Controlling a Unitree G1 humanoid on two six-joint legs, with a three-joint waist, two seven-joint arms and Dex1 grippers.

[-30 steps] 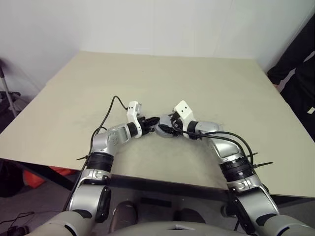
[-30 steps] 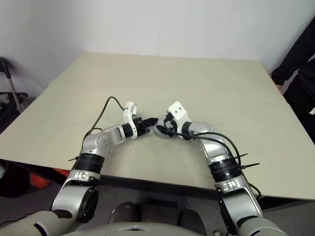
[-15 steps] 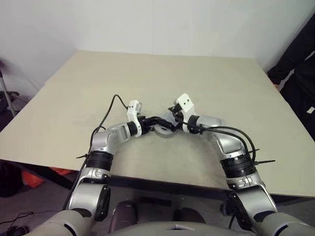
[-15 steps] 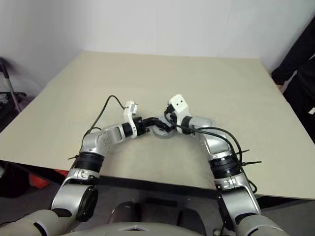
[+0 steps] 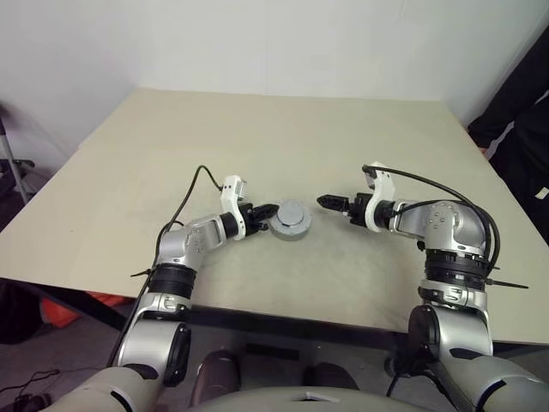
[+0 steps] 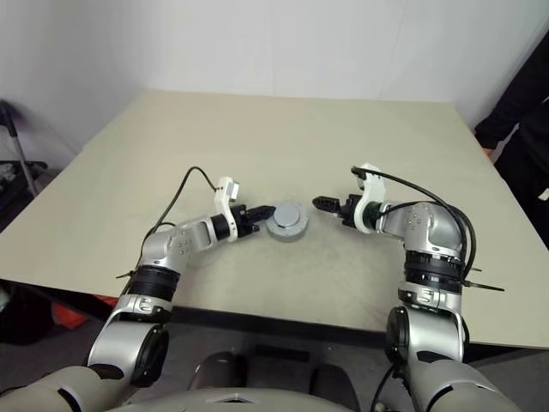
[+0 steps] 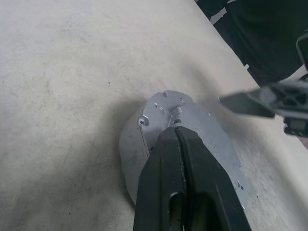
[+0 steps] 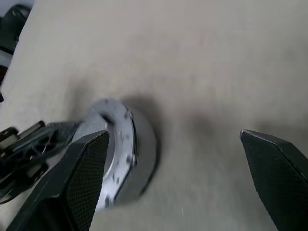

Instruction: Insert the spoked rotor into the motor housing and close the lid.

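The grey motor housing [image 5: 290,228] stands near the middle of the table with the notched lid [image 5: 292,213] lying on top of it. The spoked rotor is hidden. My left gripper [image 5: 273,209] is shut with nothing held, and its tips rest against the lid's left edge [image 7: 159,108]. My right gripper [image 5: 328,202] hovers open to the right of the housing, apart from it and pointing at it. In the right wrist view the housing [image 8: 140,151] lies ahead, off to one side of the wide-spread fingers [image 8: 89,166].
The beige table [image 5: 283,137] stretches bare on every side of the housing. A person in dark clothes [image 5: 515,112] stands at the table's far right corner. A black cable [image 5: 190,193] loops up from my left forearm.
My right gripper has drawn back from the housing to the right and rolled over, leaving the lid on top. The left gripper has stayed against the lid's edge.
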